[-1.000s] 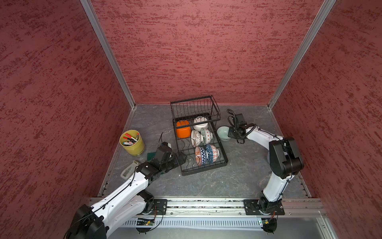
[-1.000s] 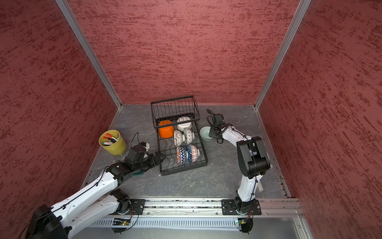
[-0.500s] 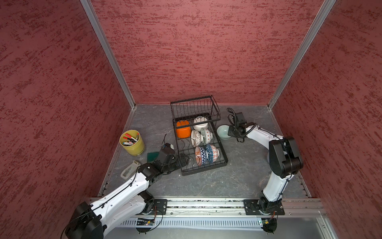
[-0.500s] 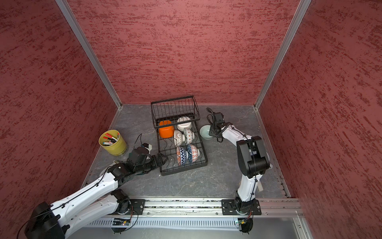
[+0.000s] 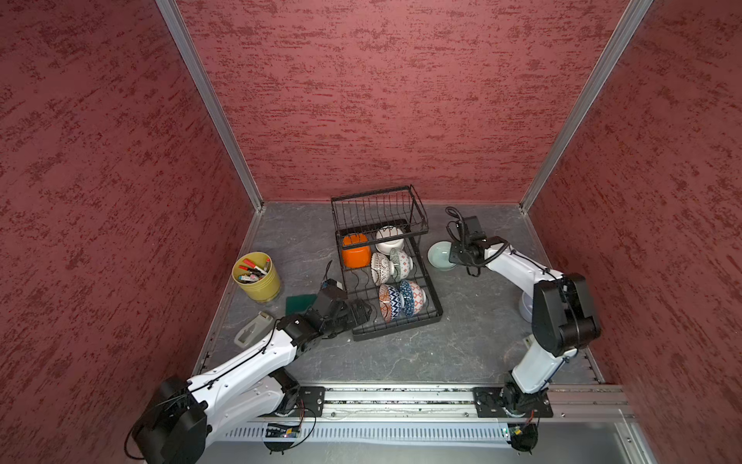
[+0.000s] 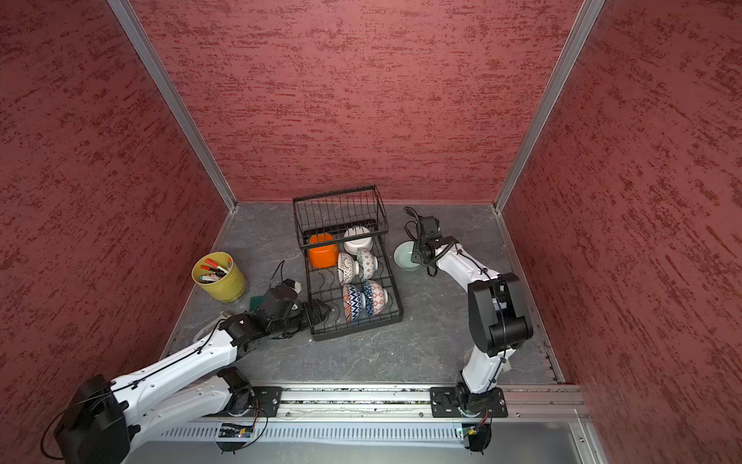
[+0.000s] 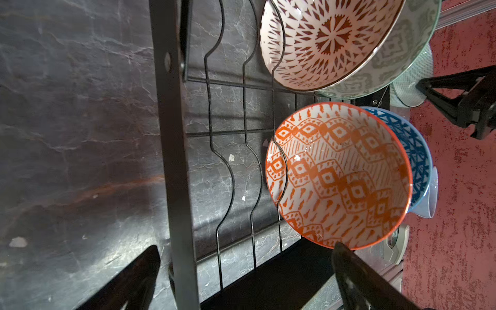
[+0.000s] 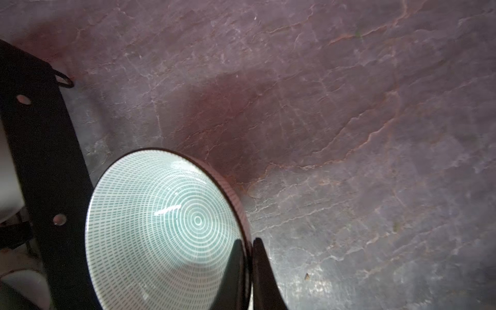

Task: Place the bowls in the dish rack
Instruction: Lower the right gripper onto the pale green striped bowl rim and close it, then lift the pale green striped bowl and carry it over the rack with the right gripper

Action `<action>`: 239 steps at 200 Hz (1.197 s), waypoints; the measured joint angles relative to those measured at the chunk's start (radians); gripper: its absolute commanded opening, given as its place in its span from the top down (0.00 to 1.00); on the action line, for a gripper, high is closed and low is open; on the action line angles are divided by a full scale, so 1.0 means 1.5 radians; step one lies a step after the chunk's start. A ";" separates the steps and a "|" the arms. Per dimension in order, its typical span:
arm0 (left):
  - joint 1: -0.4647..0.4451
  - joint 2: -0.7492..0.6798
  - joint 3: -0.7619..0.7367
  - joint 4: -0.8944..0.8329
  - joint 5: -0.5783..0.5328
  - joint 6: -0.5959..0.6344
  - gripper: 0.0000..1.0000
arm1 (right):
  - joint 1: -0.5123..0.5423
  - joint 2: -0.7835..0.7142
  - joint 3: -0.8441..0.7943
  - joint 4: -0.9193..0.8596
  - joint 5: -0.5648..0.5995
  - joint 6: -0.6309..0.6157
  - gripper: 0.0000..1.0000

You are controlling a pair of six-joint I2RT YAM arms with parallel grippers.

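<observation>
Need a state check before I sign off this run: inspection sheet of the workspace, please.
Surface: grey slate-look tabletop, a few pale specks.
Job's things: dish rack holds plain orange bowl, white bowl and patterned bowls on edge in the slots; celadon bowl outside, beside the rack.
Clutter: pot of pens, green pad, grey plastic item, pale cup partly hidden.
Grippers: left gripper open, empty, at the rack's edge; right gripper shut on the celadon bowl's rim.
Cables: coiled cable at right wrist, no snag seen.
Surroundings: red textured walls; rail in front.
</observation>
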 measured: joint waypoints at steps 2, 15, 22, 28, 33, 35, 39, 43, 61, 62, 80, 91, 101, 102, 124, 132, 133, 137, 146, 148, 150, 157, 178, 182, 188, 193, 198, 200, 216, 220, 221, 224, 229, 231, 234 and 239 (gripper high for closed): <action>-0.001 0.002 0.001 0.001 0.000 0.000 0.00 | 0.000 -0.003 -0.001 0.000 0.000 -0.001 1.00; -0.003 0.012 0.003 0.008 0.000 0.000 0.00 | 0.000 -0.024 -0.008 -0.001 0.002 -0.006 1.00; -0.005 0.017 0.005 0.013 0.000 0.000 0.00 | 0.000 -0.035 -0.012 -0.003 0.002 -0.009 1.00; -0.007 0.021 0.006 0.017 0.000 0.000 0.00 | 0.000 -0.046 -0.015 -0.006 0.003 -0.011 1.00; -0.008 0.025 0.008 0.018 -0.001 0.000 0.00 | 0.000 -0.054 -0.018 -0.008 0.003 -0.012 1.00; -0.008 0.026 0.009 0.018 -0.001 0.001 0.00 | 0.000 -0.058 -0.019 -0.009 0.004 -0.013 1.00; -0.008 0.029 0.010 0.018 -0.002 0.001 0.00 | 0.000 -0.064 -0.021 -0.011 0.004 -0.013 1.00; -0.009 0.032 0.011 0.018 -0.003 0.001 0.00 | 0.000 -0.071 -0.023 -0.013 0.005 -0.015 1.00; -0.011 0.045 0.018 0.017 -0.011 0.002 0.00 | -0.001 -0.103 -0.034 -0.021 0.010 -0.018 1.00; -0.011 0.046 0.019 0.017 -0.011 0.003 0.00 | -0.001 -0.104 -0.034 -0.021 0.010 -0.018 1.00; -0.016 0.061 0.026 0.016 -0.019 0.003 0.00 | -0.001 -0.136 -0.045 -0.034 0.015 -0.020 1.00; -0.021 0.069 0.030 0.019 -0.022 0.003 0.00 | -0.001 -0.151 -0.049 -0.040 0.017 -0.021 1.00; -0.027 0.078 0.033 0.021 -0.025 0.003 0.01 | -0.001 -0.166 -0.055 -0.044 0.020 -0.022 1.00; -0.028 0.078 0.033 0.021 -0.025 0.003 0.00 | -0.001 -0.167 -0.056 -0.045 0.021 -0.022 1.00; -0.041 0.098 0.044 0.024 -0.027 0.003 0.00 | -0.001 -0.193 -0.066 -0.057 0.032 -0.023 1.00; -0.045 0.107 0.050 0.026 -0.028 0.003 0.00 | -0.001 -0.199 -0.067 -0.062 0.034 -0.023 1.00; -0.045 0.108 0.050 0.026 -0.028 0.003 0.00 | -0.001 -0.200 -0.067 -0.063 0.034 -0.023 1.00; -0.046 0.112 0.053 0.027 -0.028 0.003 0.00 | -0.001 -0.202 -0.068 -0.065 0.035 -0.023 1.00; -0.050 0.124 0.060 0.030 -0.028 0.004 0.00 | -0.001 -0.206 -0.069 -0.068 0.038 -0.025 1.00; -0.051 0.127 0.062 0.030 -0.028 0.004 0.01 | -0.001 -0.207 -0.069 -0.069 0.038 -0.025 1.00; -0.052 0.129 0.064 0.031 -0.028 0.005 0.00 | -0.001 -0.208 -0.069 -0.069 0.038 -0.025 1.00; -0.055 0.138 0.070 0.033 -0.028 0.006 0.00 | -0.001 -0.210 -0.069 -0.072 0.040 -0.026 1.00; -0.067 0.166 0.087 0.043 -0.027 0.007 0.00 | -0.001 -0.214 -0.071 -0.080 0.045 -0.028 1.00; -0.069 0.172 0.090 0.046 -0.027 0.007 0.01 | -0.001 -0.214 -0.071 -0.081 0.046 -0.028 1.00; -0.071 0.181 0.095 0.050 -0.027 0.008 0.00 | -0.001 -0.216 -0.073 -0.081 0.047 -0.028 1.00; -0.073 0.189 0.100 0.053 -0.026 0.008 0.00 | -0.001 -0.218 -0.075 -0.081 0.048 -0.028 1.00; -0.076 0.196 0.105 0.056 -0.025 0.009 0.00 | -0.001 -0.221 -0.076 -0.082 0.050 -0.028 1.00; -0.077 0.200 0.107 0.057 -0.024 0.009 0.00 | -0.001 -0.222 -0.077 -0.083 0.050 -0.028 1.00; -0.083 0.227 0.128 0.064 -0.018 0.016 0.00 | -0.001 -0.231 -0.077 -0.090 0.058 -0.029 1.00; -0.085 0.233 0.132 0.066 -0.016 0.018 0.00 | -0.001 -0.233 -0.077 -0.091 0.060 -0.030 1.00; -0.085 0.236 0.134 0.067 -0.015 0.019 0.00 | -0.001 -0.234 -0.077 -0.091 0.061 -0.030 1.00; -0.086 0.240 0.137 0.069 -0.013 0.019 0.00 | -0.001 -0.236 -0.077 -0.091 0.062 -0.031 1.00; -0.088 0.248 0.144 0.072 -0.011 0.021 0.00 | -0.001 -0.239 -0.077 -0.092 0.064 -0.031 1.00; -0.089 0.249 0.146 0.073 -0.010 0.021 0.00 | -0.001 -0.240 -0.077 -0.093 0.065 -0.032 1.00; -0.089 0.255 0.150 0.075 -0.009 0.023 0.01 | -0.001 -0.242 -0.077 -0.093 0.067 -0.033 1.00; -0.090 0.262 0.155 0.078 -0.006 0.024 0.00 | 0.000 -0.244 -0.077 -0.095 0.070 -0.033 1.00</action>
